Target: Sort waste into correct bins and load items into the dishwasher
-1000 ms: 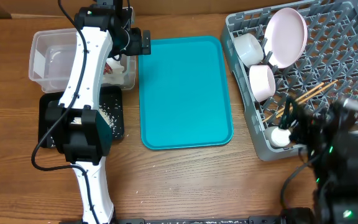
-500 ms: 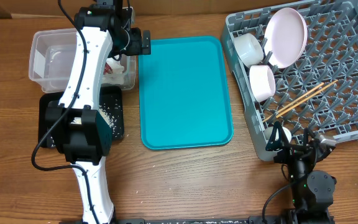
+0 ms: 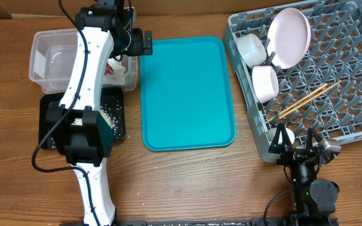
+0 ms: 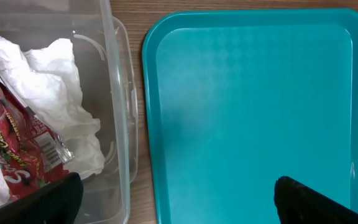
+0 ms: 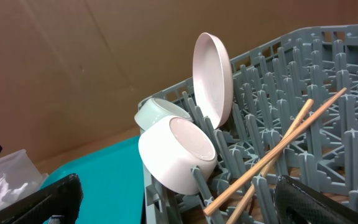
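Observation:
The crumpled white napkin (image 4: pixel 61 93) and the red-and-silver wrapper (image 4: pixel 23 143) lie in the clear tub (image 3: pixel 49 59). Rice grains (image 3: pixel 109 116) lie in the black tray (image 3: pixel 119 129). The grey rack (image 3: pixel 357 94) holds the pink plate (image 3: pixel 289 36), two white bowls (image 3: pixel 251 49) (image 3: pixel 265 83), the chopsticks (image 3: pixel 310 99) and a small white cup (image 3: pixel 288 134) at its front corner. My left gripper (image 4: pixel 176 196) is open and empty over the gap between the tub and the teal tray. My right gripper (image 5: pixel 179 202) is open and empty, low by the rack's front corner, facing plate (image 5: pixel 213 78), bowl (image 5: pixel 176 152) and chopsticks (image 5: pixel 278 149).
The teal serving tray (image 3: pixel 187 94) lies between the bins and the rack. My left arm stretches over the black tray and the tub's right side. My right arm (image 3: pixel 307 182) sits folded at the table's front edge.
My right arm has come down by the rack's front corner. The cup stays in the rack. The left arm has not moved.

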`<state>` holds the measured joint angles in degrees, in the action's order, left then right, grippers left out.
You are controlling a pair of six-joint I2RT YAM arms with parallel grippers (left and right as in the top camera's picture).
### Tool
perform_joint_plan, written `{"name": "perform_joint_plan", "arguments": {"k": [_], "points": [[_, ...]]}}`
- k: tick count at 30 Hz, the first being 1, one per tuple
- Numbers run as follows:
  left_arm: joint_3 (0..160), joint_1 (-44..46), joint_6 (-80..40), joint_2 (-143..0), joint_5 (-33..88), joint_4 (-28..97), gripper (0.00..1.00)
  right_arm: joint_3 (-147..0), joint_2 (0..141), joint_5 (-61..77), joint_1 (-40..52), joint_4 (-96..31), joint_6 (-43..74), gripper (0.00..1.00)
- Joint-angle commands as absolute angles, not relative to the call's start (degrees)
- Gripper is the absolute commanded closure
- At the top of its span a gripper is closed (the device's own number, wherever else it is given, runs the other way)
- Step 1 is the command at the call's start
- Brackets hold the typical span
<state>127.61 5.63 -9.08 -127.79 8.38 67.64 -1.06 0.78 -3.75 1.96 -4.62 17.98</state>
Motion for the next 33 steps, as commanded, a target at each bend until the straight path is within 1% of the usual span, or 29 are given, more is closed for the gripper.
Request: {"name": "perform_joint_plan", "arguments": {"k": [1,16,17,19,23,24,25,27,29,30,31,33], "points": [[128.84,6.02,-9.43,-127.17,8.80,67.42,0.00,-0.47,0.16,-3.36,1.85,-4.36,17.96,0.00],[128.84,6.02,-9.43,-127.22,8.82,67.44,0.00,-0.47,0.16,-3.36,1.85,-4.36,17.98,0.00],[128.77,6.02,-8.73,-127.22,7.97,67.48,0.00,-0.47,0.16,-3.36,1.85,-4.36,17.96,0.00],[128.75,6.02,-5.76,-125.82,-2.87,68.10,0.00,-0.47,0.16,-3.36,1.85,-4.36,17.96,0.00],[128.75,6.07,-5.74,-121.34,-6.94,70.41,0.00,-0.47,0.16,-3.36,1.85,-4.36,17.96,0.00],[128.75,6.07,-5.76,-117.47,-9.54,70.02,0.00,-0.47,0.16,-3.36,1.85,-4.36,17.98,0.00],[128.68,6.07,-5.58,-114.98,-9.63,69.65,0.00,-0.47,0.16,-3.36,1.85,-4.36,17.96,0.00],[127.15,5.74,-5.56,-109.78,-9.54,66.76,0.00,-0.47,0.16,-3.36,1.85,-4.36,17.98,0.00],[122.76,5.34,-5.56,-104.12,-8.27,60.90,0.00,-0.47,0.16,-3.36,1.85,-4.36,17.96,0.00],[118.96,4.97,-5.56,-100.31,-6.68,56.40,0.00,-0.47,0.16,-3.36,1.85,-4.36,17.96,0.00],[111.48,4.21,-5.48,-93.89,-4.08,48.71,0.00,-0.47,0.16,-3.36,1.85,-4.36,17.98,0.00],[101.41,3.25,-4.05,-86.19,-1.06,39.75,0.00,-0.47,0.16,-3.36,1.85,-4.36,17.96,0.00]]}}
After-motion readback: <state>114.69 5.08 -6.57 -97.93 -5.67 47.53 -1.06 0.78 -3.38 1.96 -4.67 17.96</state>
